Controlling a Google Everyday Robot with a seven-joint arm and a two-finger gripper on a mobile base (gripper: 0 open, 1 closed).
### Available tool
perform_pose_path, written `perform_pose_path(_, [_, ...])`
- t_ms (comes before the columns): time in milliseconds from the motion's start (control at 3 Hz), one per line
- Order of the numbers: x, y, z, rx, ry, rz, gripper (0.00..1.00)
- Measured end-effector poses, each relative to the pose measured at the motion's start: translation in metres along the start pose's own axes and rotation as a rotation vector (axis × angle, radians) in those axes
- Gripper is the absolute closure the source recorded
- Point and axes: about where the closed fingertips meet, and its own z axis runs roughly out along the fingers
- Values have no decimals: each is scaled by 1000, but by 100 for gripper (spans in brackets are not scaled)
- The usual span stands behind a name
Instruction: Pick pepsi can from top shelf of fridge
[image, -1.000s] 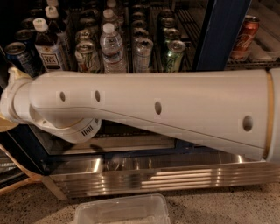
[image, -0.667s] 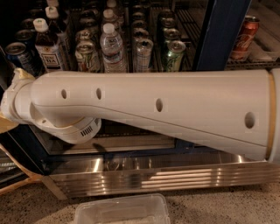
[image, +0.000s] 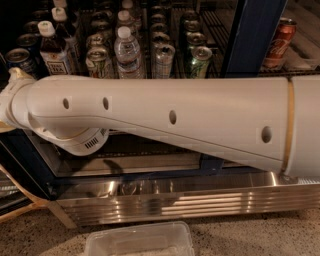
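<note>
The jaws are hidden past the left end of the arm (image: 175, 117); I cannot tell their state. Approach the nearby pepsi can (image: 19, 61) straight and level.

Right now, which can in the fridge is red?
The can alone right of the blue door frame; those left of it are silver, green or blue. The gripper is out of view, beyond the arm's left end.

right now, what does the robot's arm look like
The arm is a thick, smooth off-white shell narrowing leftward, with small dark round holes along its side and a thin tan band near its wide end. A rounded joint housing with vent slits sits under the left end. No cables show. The gripper is out of view, past the left edge.
</note>
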Motion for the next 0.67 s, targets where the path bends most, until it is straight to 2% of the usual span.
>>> perform_pose_path(333, [12, -15, 25, 67, -24, 60, 24])
perform_pose_path(667, [44, -7, 45, 133, -33, 139, 20])
